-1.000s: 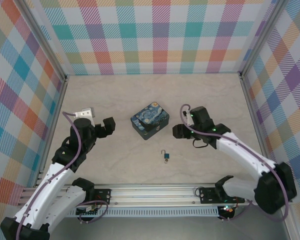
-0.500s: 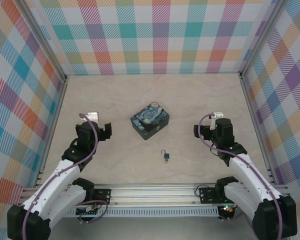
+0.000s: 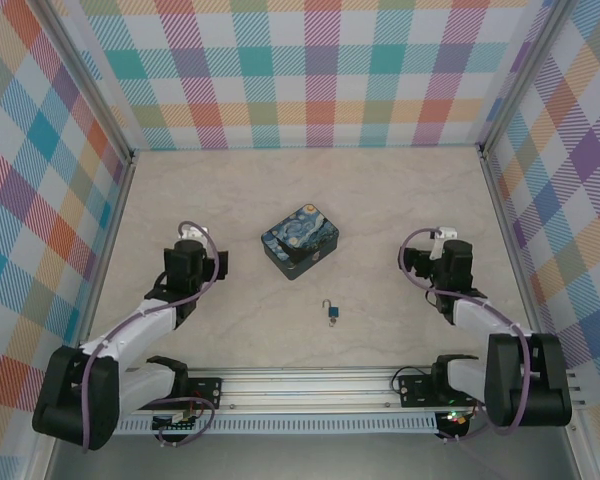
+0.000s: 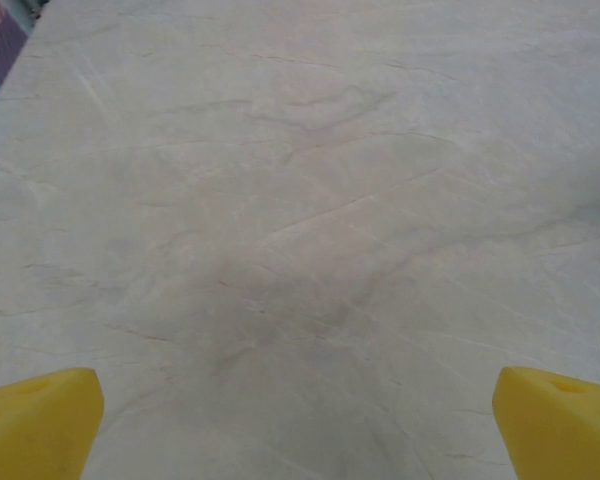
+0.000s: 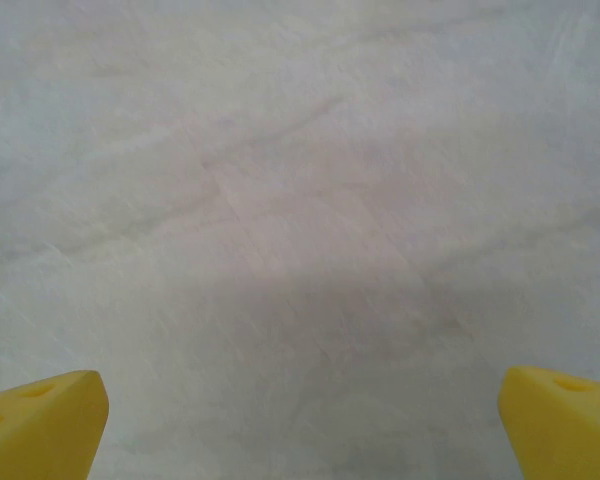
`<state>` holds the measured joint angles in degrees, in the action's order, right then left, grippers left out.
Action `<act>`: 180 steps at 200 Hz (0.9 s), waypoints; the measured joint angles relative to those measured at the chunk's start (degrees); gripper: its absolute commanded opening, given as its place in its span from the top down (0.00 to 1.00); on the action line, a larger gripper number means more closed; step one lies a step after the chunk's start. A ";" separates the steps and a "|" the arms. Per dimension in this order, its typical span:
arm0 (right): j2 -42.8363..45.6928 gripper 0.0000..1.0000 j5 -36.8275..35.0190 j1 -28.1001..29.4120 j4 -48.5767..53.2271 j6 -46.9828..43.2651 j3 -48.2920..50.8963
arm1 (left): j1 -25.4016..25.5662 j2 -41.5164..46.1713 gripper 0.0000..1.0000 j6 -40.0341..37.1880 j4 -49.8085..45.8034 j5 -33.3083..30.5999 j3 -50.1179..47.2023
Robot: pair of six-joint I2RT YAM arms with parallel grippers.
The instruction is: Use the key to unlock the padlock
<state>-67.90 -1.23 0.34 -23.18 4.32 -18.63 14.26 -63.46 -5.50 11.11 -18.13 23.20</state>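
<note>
A pale, marbled counter sits boxed in by bright plaid walls. The padlock lies around mid-counter toward the near edge, just nearer than the starry-print box. The left tool and the right tool each hang spread wide over bare counter, gripping nothing and well apart from the padlock.

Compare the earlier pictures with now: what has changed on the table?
The left pincer drew back a little toward its base; the right pincer swung right, away from the painted box. Both stand open, holding nothing. The padlock and the box stayed put.
</note>
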 measured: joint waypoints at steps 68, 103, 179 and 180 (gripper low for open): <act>-8.35 0.00 5.68 -0.33 -13.03 -1.81 -0.98 | -2.64 -10.19 0.00 -2.97 17.33 8.85 -2.75; -14.01 0.00 7.10 -0.33 -24.13 -3.58 -0.20 | -4.92 -15.47 0.00 -3.32 24.98 14.51 -2.51; -19.82 0.00 7.76 -1.49 -26.53 -3.69 -3.61 | -8.70 -24.94 0.00 -1.68 38.88 20.50 -4.59; -19.80 0.00 7.76 -1.55 -26.53 -3.69 -3.74 | -8.76 -25.09 0.00 -1.55 38.69 20.48 -4.46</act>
<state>-87.70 6.52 -1.21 -49.71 0.62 -22.37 5.50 -88.55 -7.05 49.80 2.35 18.74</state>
